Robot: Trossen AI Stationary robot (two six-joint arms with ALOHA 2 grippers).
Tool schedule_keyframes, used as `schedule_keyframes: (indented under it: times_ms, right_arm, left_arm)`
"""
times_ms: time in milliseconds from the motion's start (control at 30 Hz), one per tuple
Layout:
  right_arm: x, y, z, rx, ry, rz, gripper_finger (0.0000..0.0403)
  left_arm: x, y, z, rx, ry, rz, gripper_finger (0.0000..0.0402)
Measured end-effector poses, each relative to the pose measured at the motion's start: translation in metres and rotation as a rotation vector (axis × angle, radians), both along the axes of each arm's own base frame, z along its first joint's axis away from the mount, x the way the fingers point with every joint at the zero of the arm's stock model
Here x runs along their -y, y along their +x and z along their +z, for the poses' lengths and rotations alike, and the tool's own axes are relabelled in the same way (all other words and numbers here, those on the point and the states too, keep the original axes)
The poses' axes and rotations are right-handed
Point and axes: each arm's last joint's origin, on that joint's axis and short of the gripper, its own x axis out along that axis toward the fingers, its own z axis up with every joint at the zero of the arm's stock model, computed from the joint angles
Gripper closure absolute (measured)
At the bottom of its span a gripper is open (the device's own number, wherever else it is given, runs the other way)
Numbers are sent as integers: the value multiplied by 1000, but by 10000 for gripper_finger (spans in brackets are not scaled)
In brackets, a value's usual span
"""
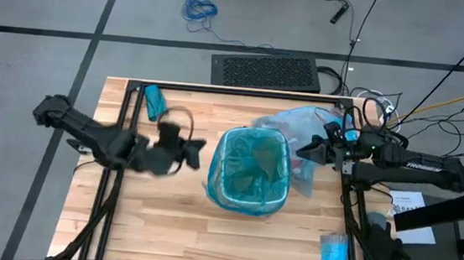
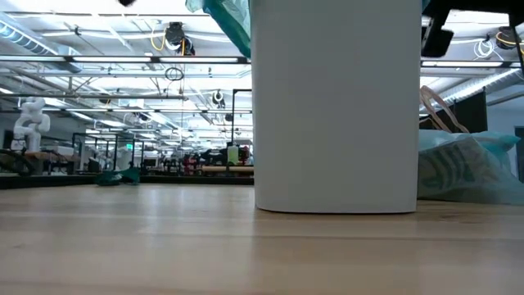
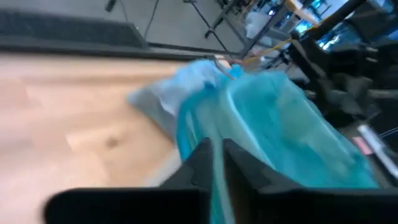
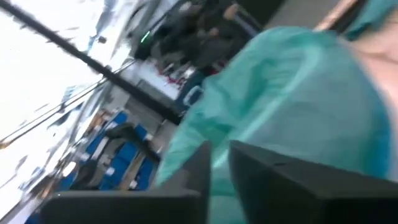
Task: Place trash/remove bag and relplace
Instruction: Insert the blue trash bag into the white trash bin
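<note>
Teal liner (image 1: pixel 250 167) sits in white bin (image 1: pixel 228 199), centre of surface (image 1: pixel 165 225); filled pale-blue bag (image 1: pixel 304 128) lies at bin's 2 o'clock. Left hand (image 3: pixel 216 163) and right hand (image 4: pixel 219 163) each closing near liner rim. Suggest pulling outward evenly, folding rim over bin edge.

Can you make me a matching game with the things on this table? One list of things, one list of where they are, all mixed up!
Things:
1. white bin
2. pale blue bag
3. small blue packet
4. left gripper

Places:
A. far left corner of the table
B. middle of the table, lined with a teal bag
C. lying behind the bin, to its right
D. left of the bin's rim

Pairs: 1-B, 2-C, 3-A, 4-D
</note>
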Motion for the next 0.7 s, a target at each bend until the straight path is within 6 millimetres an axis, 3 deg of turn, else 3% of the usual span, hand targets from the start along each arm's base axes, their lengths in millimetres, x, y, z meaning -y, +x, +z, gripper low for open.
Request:
schedule_keyframes:
  times_ms: [300, 433, 567, 700]
  right_arm:
    - [-24, 8, -5, -46, 14, -81, 400]
    - [-29, 16, -11, -92, 44, -142, 389]
    - [-31, 23, -14, -113, 52, -179, 355]
    - [-30, 24, -10, -71, 69, -211, 318]
  left_arm:
    - [-85, 13, 10, -86, 73, -188, 400]
    - [-104, 16, 20, -5, 132, -311, 400]
    - [-114, 15, 22, -33, 240, -477, 395]
    - [-119, 13, 24, -45, 248, -593, 362]
